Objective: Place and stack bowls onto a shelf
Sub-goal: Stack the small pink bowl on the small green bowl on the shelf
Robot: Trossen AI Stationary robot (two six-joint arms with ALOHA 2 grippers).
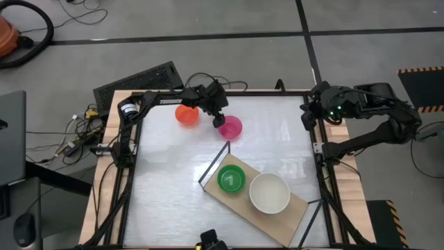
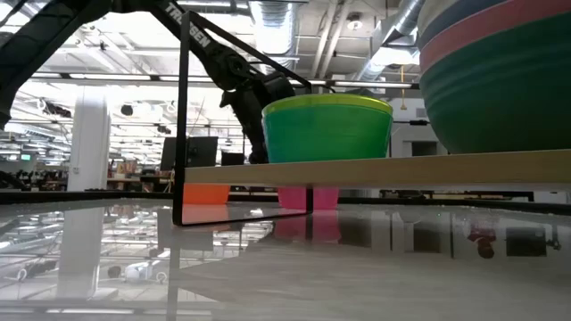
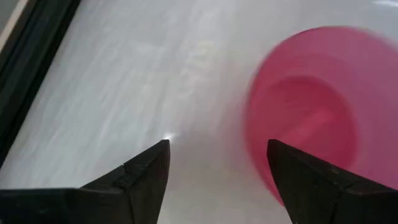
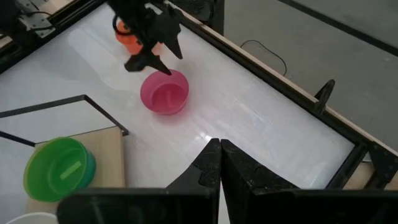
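Observation:
A pink bowl (image 1: pixel 231 128) stands upright on the white tabletop, and an orange-red bowl (image 1: pixel 186 114) stands to its left. My left gripper (image 1: pixel 218 118) is open and hovers at the pink bowl's (image 3: pixel 305 112) far-left rim, one finger over the bowl and one outside it. The shelf (image 1: pixel 229 203) near the table's near edge carries a green bowl (image 1: pixel 232 179) and a stack of bowls with a white one on top (image 1: pixel 269 193). My right gripper (image 4: pixel 220 146) is shut and waits at the far right edge. My left gripper (image 3: pixel 217 162) points down at the pink bowl's rim (image 3: pixel 255 143), with the rim between its open fingers. Whether a finger (image 3: pixel 298 180) touches the bowl, I cannot tell. The bowl rests on the table.
The shelf's thin black frame (image 1: pixel 215 161) rises at its far-left corner, near the pink bowl. In the low view the stack (image 2: pixel 500 80) and the green bowl (image 2: pixel 326 129) sit on the board. Bare tabletop lies between the pink bowl and my right arm (image 1: pixel 361 104).

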